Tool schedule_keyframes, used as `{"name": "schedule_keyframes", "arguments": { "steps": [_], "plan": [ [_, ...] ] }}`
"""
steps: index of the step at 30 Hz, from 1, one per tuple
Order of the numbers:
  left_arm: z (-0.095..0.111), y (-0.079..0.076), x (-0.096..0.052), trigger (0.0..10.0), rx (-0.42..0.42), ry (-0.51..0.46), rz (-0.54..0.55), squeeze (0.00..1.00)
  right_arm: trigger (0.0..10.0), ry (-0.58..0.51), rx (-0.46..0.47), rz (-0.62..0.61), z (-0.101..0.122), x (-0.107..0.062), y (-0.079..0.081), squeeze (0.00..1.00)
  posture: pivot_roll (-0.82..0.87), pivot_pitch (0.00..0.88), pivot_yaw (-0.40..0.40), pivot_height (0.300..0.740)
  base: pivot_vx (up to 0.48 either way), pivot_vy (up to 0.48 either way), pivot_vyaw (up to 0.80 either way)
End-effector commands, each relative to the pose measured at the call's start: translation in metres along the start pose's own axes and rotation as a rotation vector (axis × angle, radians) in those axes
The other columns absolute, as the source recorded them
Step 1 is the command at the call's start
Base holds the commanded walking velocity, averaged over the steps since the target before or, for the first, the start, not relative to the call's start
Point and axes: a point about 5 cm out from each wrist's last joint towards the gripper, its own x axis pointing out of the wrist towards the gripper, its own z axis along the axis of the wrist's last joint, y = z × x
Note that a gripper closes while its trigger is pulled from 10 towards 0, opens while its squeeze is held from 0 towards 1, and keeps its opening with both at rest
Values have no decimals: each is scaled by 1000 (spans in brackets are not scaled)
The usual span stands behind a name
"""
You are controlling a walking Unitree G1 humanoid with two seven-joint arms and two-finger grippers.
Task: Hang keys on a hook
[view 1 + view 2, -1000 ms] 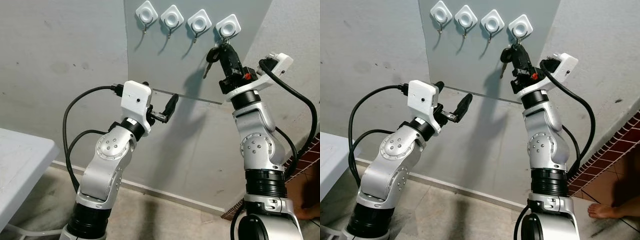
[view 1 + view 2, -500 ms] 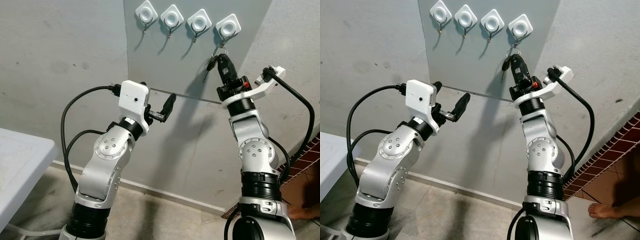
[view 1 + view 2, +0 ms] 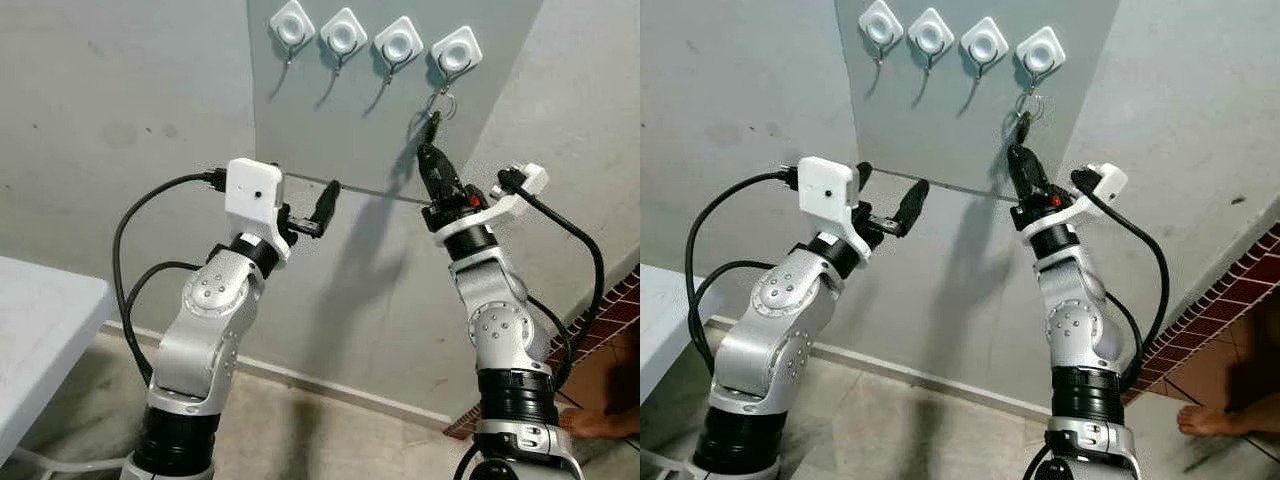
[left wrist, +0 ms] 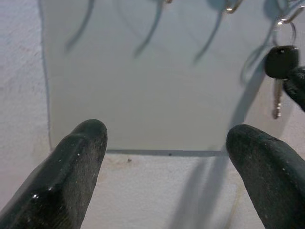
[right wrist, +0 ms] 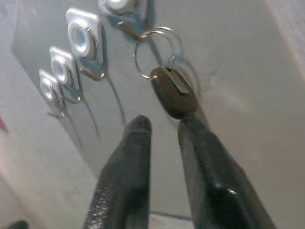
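Setting: a home interior, likely an entry or utility corner. Evidence: rough grey plastered wall (image 3: 120, 110) bearing a panel (image 3: 350, 140) of four white adhesive hooks (image 3: 344, 36), skirting board (image 3: 940, 385), tiled floor (image 3: 890, 440), red brick-patterned edging (image 3: 1230, 290).

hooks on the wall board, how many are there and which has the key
4, in one row along the top of the grey board: first, second, third and fourth, counting from the robot's left. The key hangs by its ring from the fourth.
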Motion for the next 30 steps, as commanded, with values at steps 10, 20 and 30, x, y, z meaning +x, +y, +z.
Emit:
{"name": "schedule_keyframes", "arguments": {
  "steps": [10, 20, 30],
  "plan": [
    [-29, 27, -6, 10000, -78, 83, 167, 0, 10000, 49, -193, -78, -10, -29, -9, 1000, -7, 65, -19, 740, 0, 0, 0],
    [-64, 41, -10, 10000, -120, 164, 191, 0, 10000, 108, -218, -246, -25, -65, -29, 1000, -41, 87, -3, 740, 0, 0, 0],
    [-76, 44, -11, 10000, -236, 139, 234, 0, 10000, 183, -311, -392, -41, -90, -41, 0, -66, 80, 31, 740, 0, 0, 0]
  ]
}}
